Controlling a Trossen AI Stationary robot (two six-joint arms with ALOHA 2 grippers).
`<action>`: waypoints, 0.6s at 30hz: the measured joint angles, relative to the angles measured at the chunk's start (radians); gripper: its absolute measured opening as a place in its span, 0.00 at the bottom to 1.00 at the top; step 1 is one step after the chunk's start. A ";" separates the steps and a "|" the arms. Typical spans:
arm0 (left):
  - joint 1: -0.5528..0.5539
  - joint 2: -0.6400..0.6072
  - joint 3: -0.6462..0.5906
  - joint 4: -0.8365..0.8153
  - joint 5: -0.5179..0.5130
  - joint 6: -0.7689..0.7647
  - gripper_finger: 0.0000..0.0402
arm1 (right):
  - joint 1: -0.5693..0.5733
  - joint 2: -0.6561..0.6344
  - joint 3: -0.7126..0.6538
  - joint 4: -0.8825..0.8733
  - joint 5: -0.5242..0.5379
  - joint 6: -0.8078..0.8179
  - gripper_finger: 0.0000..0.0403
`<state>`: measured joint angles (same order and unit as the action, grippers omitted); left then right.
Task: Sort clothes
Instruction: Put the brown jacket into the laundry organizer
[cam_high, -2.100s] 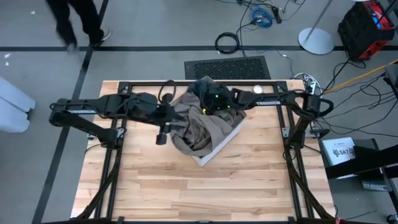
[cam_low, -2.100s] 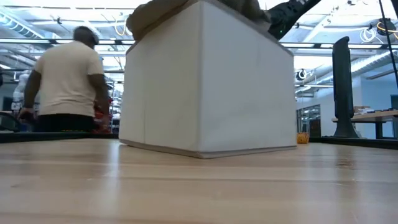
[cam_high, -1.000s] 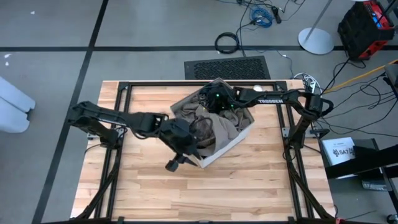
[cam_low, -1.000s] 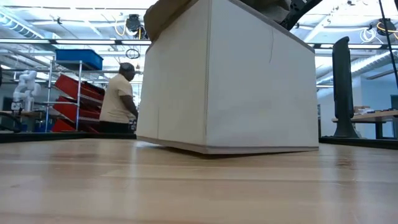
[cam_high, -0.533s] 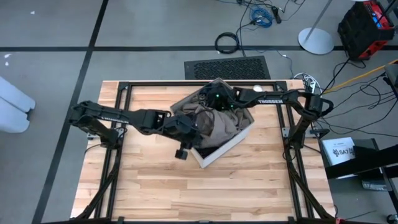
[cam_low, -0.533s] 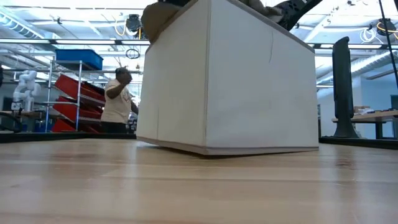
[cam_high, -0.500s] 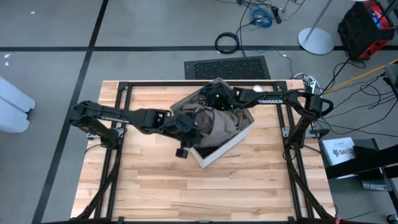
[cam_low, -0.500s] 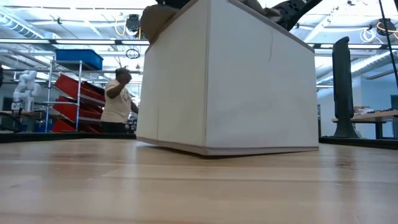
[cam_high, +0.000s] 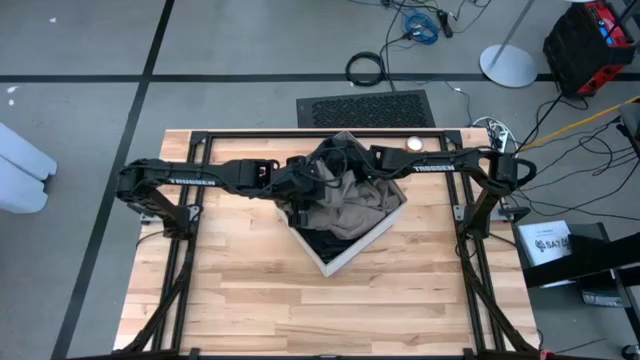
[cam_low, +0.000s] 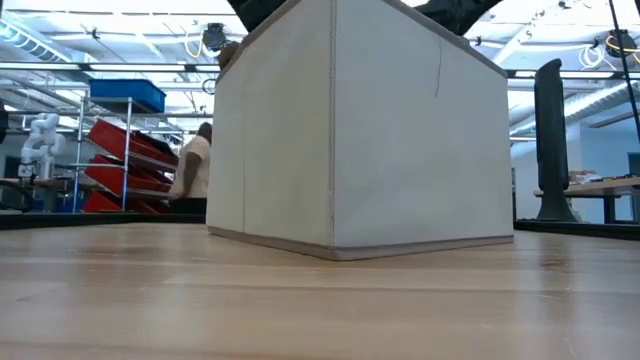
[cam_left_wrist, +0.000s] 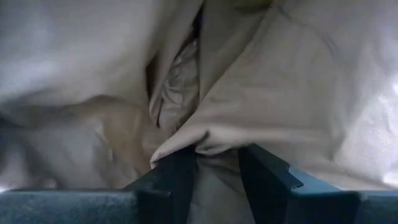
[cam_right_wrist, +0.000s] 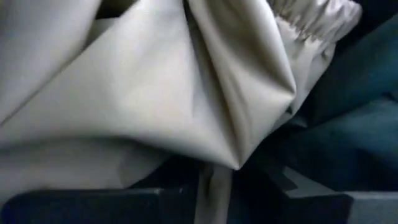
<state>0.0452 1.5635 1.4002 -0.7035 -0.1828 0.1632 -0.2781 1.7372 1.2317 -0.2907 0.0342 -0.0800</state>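
A taupe-brown piece (cam_high: 350, 205) lies bunched in a white fabric box (cam_high: 335, 262) in the middle of the table, over dark cloth (cam_high: 322, 240). My left gripper (cam_high: 308, 192) is over the box's left part and is shut on the taupe piece (cam_left_wrist: 280, 93). My right gripper (cam_high: 345, 172) is over the box's far part and is shut on the same piece (cam_right_wrist: 143, 106). A dark teal piece (cam_right_wrist: 348, 137) lies beside it. The plaid shirt and the white pieces are hidden. My left gripper pinches a folded ridge of the taupe piece (cam_left_wrist: 198, 144) between its two fingers (cam_left_wrist: 169, 180), coming from above into the box. The cloth spreads slack beyond the fingers and rests in the box. My right gripper pinches a gathered fold of the taupe piece (cam_right_wrist: 214, 177) between its two fingers, coming from above into the box. Several creases run into the pinch. An elastic hem (cam_right_wrist: 323, 18) lies beyond it, and the cloth rests on the other clothes.
The box (cam_low: 350, 130) stands on the wooden table (cam_high: 250, 300), which shows bare wood near and to the left. Black frame rails (cam_high: 185, 260) run along the table's sides. A person (cam_low: 192, 165) stands in the room beyond the table.
My left gripper has gone from outside the box's near-left side over the rim and onto the taupe piece. The cloth that hung over the box's left rim now lies inside. The box has turned slightly.
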 joint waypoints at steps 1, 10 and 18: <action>0.003 0.002 0.000 -0.011 0.006 0.000 0.33 | 0.005 -0.008 0.014 -0.026 0.024 -0.014 0.24; 0.005 -0.002 0.000 -0.067 0.017 0.000 0.33 | 0.039 -0.091 0.123 -0.232 0.289 -0.096 0.24; 0.000 -0.003 0.000 -0.072 0.063 0.001 0.33 | 0.066 -0.203 0.132 -0.228 0.493 -0.163 0.24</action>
<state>0.0450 1.5608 1.4002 -0.7754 -0.1201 0.1639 -0.2119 1.5343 1.3632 -0.5188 0.5268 -0.2433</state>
